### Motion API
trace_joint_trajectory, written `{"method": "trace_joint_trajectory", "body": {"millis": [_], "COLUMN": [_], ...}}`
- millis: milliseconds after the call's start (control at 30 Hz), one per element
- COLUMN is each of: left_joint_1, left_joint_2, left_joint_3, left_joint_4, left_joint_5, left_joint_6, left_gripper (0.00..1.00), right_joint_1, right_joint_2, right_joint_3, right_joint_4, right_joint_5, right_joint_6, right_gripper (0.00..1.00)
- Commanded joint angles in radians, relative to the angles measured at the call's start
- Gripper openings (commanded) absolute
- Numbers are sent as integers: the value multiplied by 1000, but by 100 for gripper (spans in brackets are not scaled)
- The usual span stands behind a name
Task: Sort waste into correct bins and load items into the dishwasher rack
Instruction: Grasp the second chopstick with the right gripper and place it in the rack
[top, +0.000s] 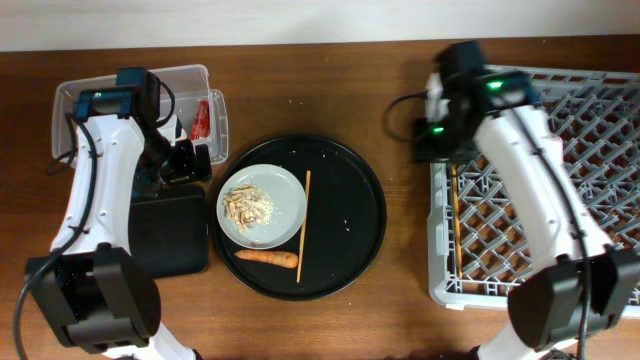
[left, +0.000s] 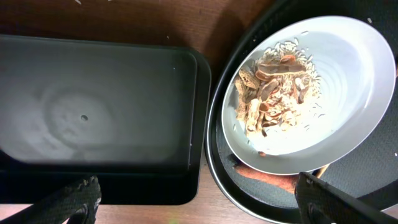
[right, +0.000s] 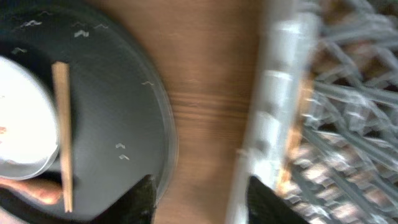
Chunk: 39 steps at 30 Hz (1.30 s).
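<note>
A pale plate (top: 285, 195) with beige food scraps (top: 247, 205) sits on the round black tray, with a carrot (top: 267, 258) and one chopstick (top: 304, 225) beside it. A second chopstick (top: 453, 215) lies in the grey rack (top: 560, 200). The red wrapper (top: 202, 118) lies in the clear tub (top: 100, 92). My left gripper (top: 185, 162) is open and empty over the gap between the black rectangular tray (left: 93, 112) and the plate (left: 348, 81). My right gripper (right: 205, 202) is open and empty over bare table beside the rack's left edge (right: 273, 106). Bowl, cup and tissue are out of view.
The large round black tray (top: 350, 215) lies at the table's middle, between the black rectangular tray (top: 170, 235) and the rack. The right wrist view is blurred. A strip of bare wood separates the round tray (right: 112, 93) from the rack.
</note>
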Motion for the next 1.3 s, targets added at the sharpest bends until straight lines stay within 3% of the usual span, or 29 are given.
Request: {"method": "trace_joint_trajectory", "body": {"millis": [0, 233, 367, 633, 1067, 1267], "left_joint_1": [1, 1, 1, 1, 1, 1], "left_joint_2": [-26, -26, -26, -26, -26, -26], "left_joint_3": [10, 11, 11, 10, 10, 10], "left_joint_4": [-1, -1, -1, -2, -2, -1], "left_joint_5": [11, 11, 11, 12, 12, 11], "left_joint_6": [-2, -2, -2, -2, -2, -2], "left_gripper": [99, 99, 99, 99, 99, 99], "right_joint_1": [153, 461, 539, 575, 575, 555], "right_joint_2": [24, 192, 196, 198, 286, 291], "right_joint_3": [-31, -60, -191, -401, -404, -402], "right_joint_4": [64, 110, 225, 485, 499, 466], "right_joint_5": [-56, 14, 25, 26, 71, 94], "right_joint_6": [87, 360, 512, 527, 592, 606], "right_gripper": [50, 56, 56, 55, 56, 48]}}
